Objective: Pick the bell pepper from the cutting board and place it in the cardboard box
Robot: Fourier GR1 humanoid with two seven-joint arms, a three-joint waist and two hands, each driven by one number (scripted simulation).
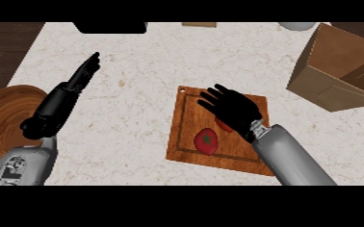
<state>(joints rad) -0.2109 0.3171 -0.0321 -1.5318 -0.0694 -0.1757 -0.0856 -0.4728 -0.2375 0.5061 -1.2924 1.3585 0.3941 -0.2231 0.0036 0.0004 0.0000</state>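
A red bell pepper (206, 142) with a green stem lies on the wooden cutting board (186, 146), toward its near left part. A second bit of red (222, 125) shows just under my right hand (232, 107), partly hidden by the wrist. That hand hovers over the board's middle, fingers spread and straight, holding nothing. The open cardboard box (328, 72) stands at the right, beyond the board. My left hand (80, 77) rests at the left, fingers straight and pointing away from me.
A round wooden item (18, 113) lies at the left edge beside my left forearm. A black object (110, 27) sits at the back edge, with a small tan piece (199, 24) and a white rounded item (296, 26) further right.
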